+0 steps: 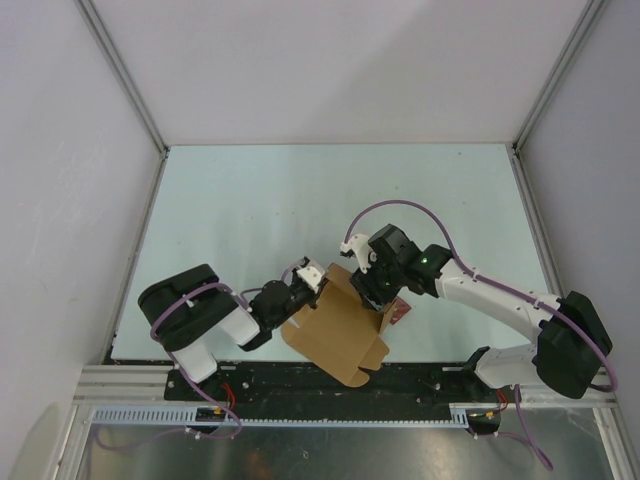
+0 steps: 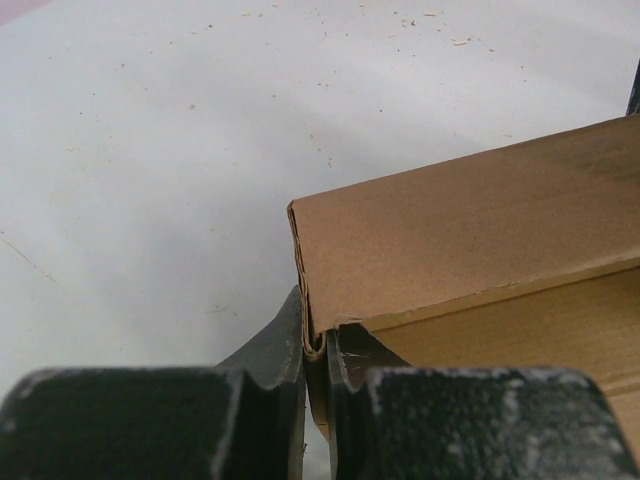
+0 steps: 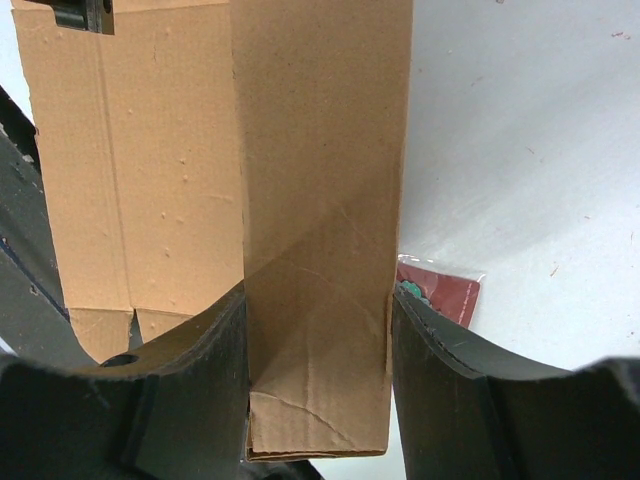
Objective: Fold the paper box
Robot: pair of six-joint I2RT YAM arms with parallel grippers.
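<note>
While the box [image 1: 335, 335] lies half-formed on the table [image 1: 300, 200] close to the arm bases, both arms have hold of it, and the step in hand looks like raising and tucking a side flap. The left gripper [image 1: 303, 285] is closed on the box's far left corner; its wrist view shows the two fingers [image 2: 270, 370] pinched tight on the thin edge where a folded wall [image 2: 470, 230] turns the corner. The right gripper [image 1: 378, 297] straddles an upright flap [image 3: 318, 200], which fills the gap between the fingers [image 3: 190, 370] so that they press on both of its long edges. A diagonal crease already runs across that flap, so I judge the cardboard will buckle if it is squeezed harder across its width. To do this well, the left arm should act as an anchor only, keeping the corner pinned and not pulling, since a tug there could drag the whole box across the smooth table. The right arm should swing the flap about its scored fold line at the base, pushing inward toward the box floor and not twisting. A small red packet [image 3: 448, 296] lies just beside the right finger, close to the flap's foot; it should be kept out from under the box wall.
</note>
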